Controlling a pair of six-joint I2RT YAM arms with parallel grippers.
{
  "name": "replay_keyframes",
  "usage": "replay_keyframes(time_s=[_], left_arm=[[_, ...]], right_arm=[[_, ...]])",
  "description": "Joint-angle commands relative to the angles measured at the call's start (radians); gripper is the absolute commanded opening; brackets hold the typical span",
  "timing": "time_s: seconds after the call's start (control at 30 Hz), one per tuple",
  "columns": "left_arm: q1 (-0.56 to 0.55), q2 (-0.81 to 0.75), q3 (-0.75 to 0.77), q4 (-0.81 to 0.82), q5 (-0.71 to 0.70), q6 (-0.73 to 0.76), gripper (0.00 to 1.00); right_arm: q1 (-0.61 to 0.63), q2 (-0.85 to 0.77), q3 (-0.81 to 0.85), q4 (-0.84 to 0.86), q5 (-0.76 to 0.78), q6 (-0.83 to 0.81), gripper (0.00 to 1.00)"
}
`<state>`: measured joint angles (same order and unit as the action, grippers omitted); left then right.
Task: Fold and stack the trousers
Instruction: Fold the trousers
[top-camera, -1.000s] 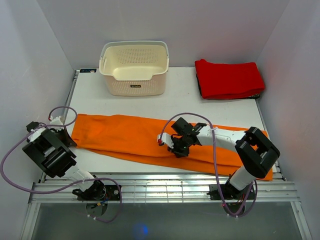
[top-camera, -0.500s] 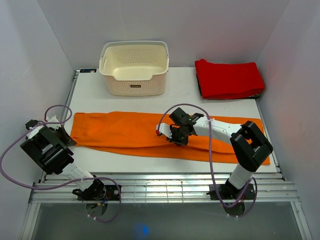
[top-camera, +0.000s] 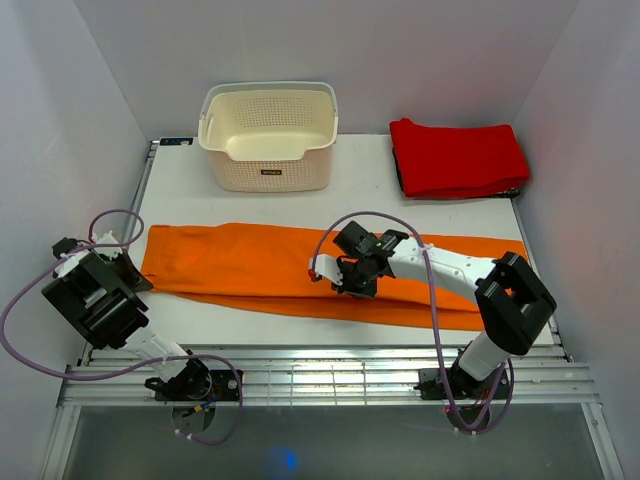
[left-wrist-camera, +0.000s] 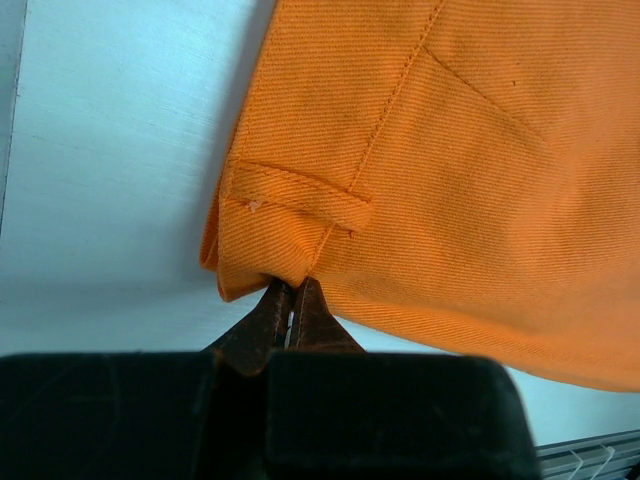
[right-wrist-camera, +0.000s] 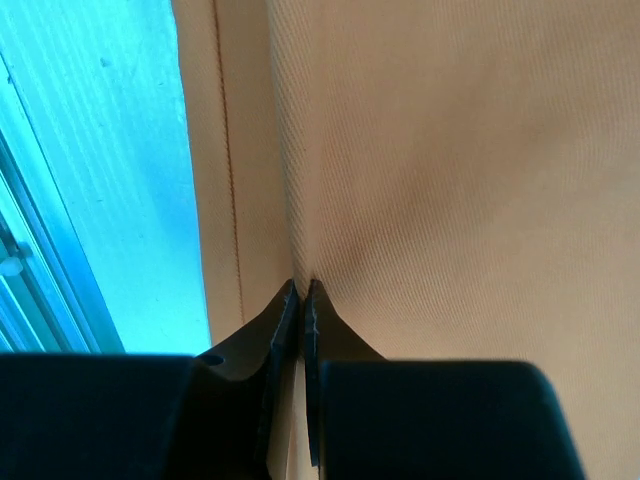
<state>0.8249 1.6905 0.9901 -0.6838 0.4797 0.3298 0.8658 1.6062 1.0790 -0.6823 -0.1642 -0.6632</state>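
- I see the trousers (top-camera: 250, 265) lying flat and stretched out across the middle of the bench (top-camera: 370, 195). They run from the 9 o'clock edge to about 4 o'clock, and the right end sits a little nearer to me than the left.
- My left gripper (left-wrist-camera: 293, 298) is at the 9 o'clock end. Its fingers are pressed together on the corner of the waistband, just below a belt loop (left-wrist-camera: 300, 195), and the cloth edge is bunched slightly at the tips.
- My right gripper (top-camera: 352, 278) is down on the trousers just right of the bench centre, near their 6 o'clock edge.
- In the right wrist view its fingers are closed together on a small pinch of orange cloth. The cloth puckers up at the tips, and a stitched seam (right-wrist-camera: 228, 150) runs alongside at 9 o'clock of them.
- A cream basket (top-camera: 268, 135) stands at 11 o'clock on the bench, well apart from the trousers.
- A folded red cloth (top-camera: 455, 157) lies at 1 o'clock, in the far right corner. It is near the trousers' right end but apart from it.
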Motion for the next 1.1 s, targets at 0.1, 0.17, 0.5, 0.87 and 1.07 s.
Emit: replay_keyframes(time_s=[0.1,0.17,0.5,0.87,1.07], left_arm=[[-0.007,0.072,-0.054,0.096,-0.184,0.022,0.00],[-0.007,0.075,-0.051,0.095,-0.188,0.020,0.00],[-0.007,0.081,-0.045,0.084,-0.193,0.022,0.00],[-0.007,0.081,-0.047,0.079,-0.190,0.023,0.00],[-0.007,0.081,-0.057,0.086,-0.193,0.020,0.00]], right_arm=[[0.030,0.069,-0.183,0.097,0.075,0.050,0.08],[0.030,0.119,-0.221,0.148,0.097,0.051,0.08],[-0.030,0.118,-0.214,0.233,0.267,0.015,0.08],[-0.048,-0.037,0.111,-0.117,0.193,-0.004,0.08],[0.027,-0.080,0.018,-0.158,0.086,0.039,0.08]])
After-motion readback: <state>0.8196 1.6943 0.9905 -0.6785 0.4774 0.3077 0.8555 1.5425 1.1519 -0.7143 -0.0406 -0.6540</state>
